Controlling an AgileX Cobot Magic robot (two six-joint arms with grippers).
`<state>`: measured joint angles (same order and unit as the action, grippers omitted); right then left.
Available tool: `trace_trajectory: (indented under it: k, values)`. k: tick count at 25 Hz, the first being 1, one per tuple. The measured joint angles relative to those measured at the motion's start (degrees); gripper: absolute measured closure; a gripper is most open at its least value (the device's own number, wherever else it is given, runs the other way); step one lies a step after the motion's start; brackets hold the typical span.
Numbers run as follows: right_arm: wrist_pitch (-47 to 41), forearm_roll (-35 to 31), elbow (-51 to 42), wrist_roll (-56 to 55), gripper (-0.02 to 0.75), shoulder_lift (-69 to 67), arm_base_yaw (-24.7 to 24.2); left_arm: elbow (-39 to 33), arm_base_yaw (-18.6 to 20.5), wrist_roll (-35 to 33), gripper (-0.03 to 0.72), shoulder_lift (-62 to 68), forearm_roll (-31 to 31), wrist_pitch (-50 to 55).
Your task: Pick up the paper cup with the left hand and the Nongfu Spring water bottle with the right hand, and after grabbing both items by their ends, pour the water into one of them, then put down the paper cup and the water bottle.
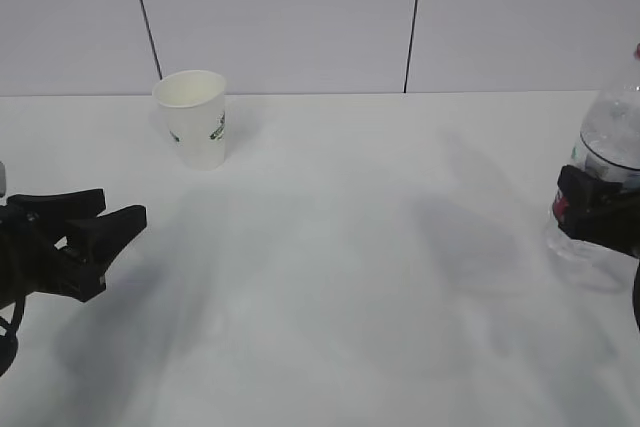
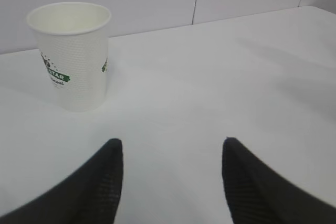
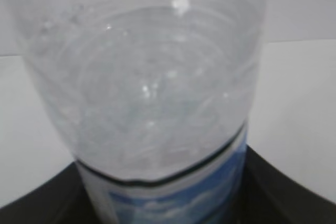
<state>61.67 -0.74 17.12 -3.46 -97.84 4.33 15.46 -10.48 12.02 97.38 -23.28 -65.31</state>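
Observation:
The white paper cup [image 1: 195, 117] with its green logo stands upright at the far left of the table, and it fills the upper left of the left wrist view [image 2: 71, 56]. My left gripper [image 1: 122, 207] hovers low at the left edge, well short of the cup, open and empty [image 2: 170, 142]. The Nongfu Spring water bottle [image 1: 605, 147] stands at the right edge, its top cut off by the frame. My right gripper [image 1: 585, 207] is shut on its labelled middle. In the right wrist view the bottle [image 3: 147, 87] fills the space between the dark fingers [image 3: 163, 198].
The white table [image 1: 330, 277] stretches between the two arms. A pale panelled wall [image 1: 300, 17] with two dark seams runs along its far edge, just behind the cup.

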Motion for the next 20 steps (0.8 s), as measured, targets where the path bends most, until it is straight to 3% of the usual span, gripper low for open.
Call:
trace_trajectory:
  k: [10, 20]
  values:
    - [0.00, 0.00, -0.03, -0.01, 0.282, 0.84, 0.00, 0.00, 0.00, 0.00, 0.244, 0.14, 6.70, 0.00]
    - [0.00, 0.00, -0.03, 0.12, 0.283, 0.84, 0.00, 0.00, 0.00, 0.00, 0.244, 0.41, 7.85, 0.00]
